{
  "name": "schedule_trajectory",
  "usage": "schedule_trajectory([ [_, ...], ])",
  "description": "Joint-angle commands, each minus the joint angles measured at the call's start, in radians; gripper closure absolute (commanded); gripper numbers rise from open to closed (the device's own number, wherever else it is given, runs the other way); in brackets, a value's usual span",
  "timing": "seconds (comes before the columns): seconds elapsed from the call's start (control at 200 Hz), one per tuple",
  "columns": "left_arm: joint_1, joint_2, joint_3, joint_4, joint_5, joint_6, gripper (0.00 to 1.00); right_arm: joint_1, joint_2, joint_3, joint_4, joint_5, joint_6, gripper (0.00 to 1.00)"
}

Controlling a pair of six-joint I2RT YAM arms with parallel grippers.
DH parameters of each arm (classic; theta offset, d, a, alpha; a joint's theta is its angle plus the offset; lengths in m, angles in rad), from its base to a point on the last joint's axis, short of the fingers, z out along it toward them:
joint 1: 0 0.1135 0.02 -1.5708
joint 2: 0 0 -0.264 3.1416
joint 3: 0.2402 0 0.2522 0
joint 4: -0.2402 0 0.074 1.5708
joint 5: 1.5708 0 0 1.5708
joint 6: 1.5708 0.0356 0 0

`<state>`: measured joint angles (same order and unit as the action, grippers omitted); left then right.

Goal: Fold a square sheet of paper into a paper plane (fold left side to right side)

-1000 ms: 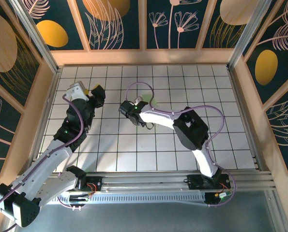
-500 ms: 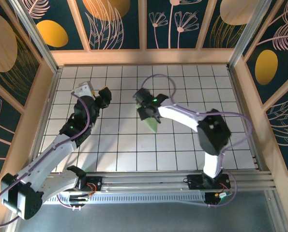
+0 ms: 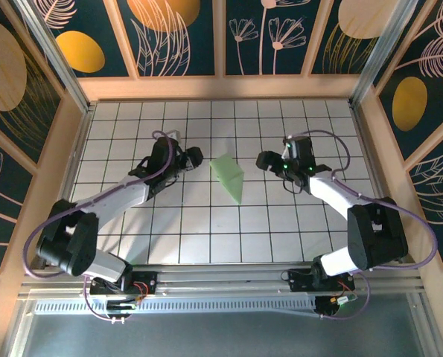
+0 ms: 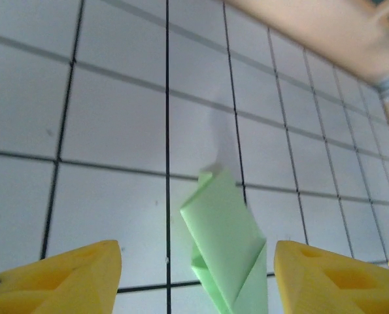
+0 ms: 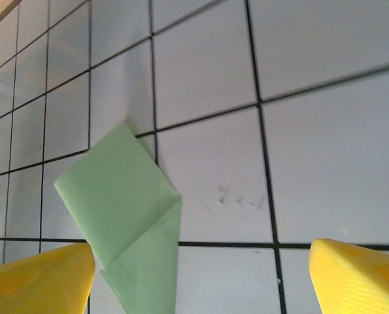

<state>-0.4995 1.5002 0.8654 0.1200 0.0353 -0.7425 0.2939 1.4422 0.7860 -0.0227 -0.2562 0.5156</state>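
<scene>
A pale green creased sheet of paper [image 4: 225, 261] lies at six o'clock on the white black-gridded tabletop [image 4: 116, 124], between the left gripper's [image 4: 197, 278] yellow plastic fingers [image 4: 63, 275], spread at seven and five o'clock, touching neither.

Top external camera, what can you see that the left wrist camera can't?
From above: both arms, with the left gripper and right gripper open on either side of the green folded paper, plus the painted walls. From the left wrist: its yellow fingertips close up, and the paper's overlapping flaps between them. Both: the green folded paper lying unheld on the white tiled table.
</scene>
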Motion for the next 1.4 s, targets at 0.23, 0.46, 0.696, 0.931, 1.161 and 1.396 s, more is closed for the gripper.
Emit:
schedule_trajectory([
  [0.23,-0.004,0.293,0.073,0.165,0.281,-0.137,0.46,-0.048,0.021,-0.126,0.207,-0.207,0.092,0.18],
  [0.46,-0.004,0.445,0.174,0.202,0.316,-0.155,0.55,-0.064,0.005,-0.113,0.176,-0.209,0.060,0.18],
  [0.696,-0.004,0.491,0.216,0.233,0.317,-0.138,0.82,-0.108,-0.031,-0.142,0.213,-0.292,0.032,0.19],
  [0.931,-0.002,0.348,0.085,0.354,0.347,-0.075,1.00,-0.133,-0.030,-0.131,0.213,-0.478,-0.109,0.28],
  [1.161,-0.001,0.168,-0.112,0.575,0.538,-0.006,1.00,-0.083,0.005,-0.157,0.299,-0.581,-0.191,0.14],
  [1.396,-0.002,0.118,-0.232,0.781,0.726,-0.043,1.00,0.038,0.115,-0.183,0.499,-0.638,-0.160,0.11],
])
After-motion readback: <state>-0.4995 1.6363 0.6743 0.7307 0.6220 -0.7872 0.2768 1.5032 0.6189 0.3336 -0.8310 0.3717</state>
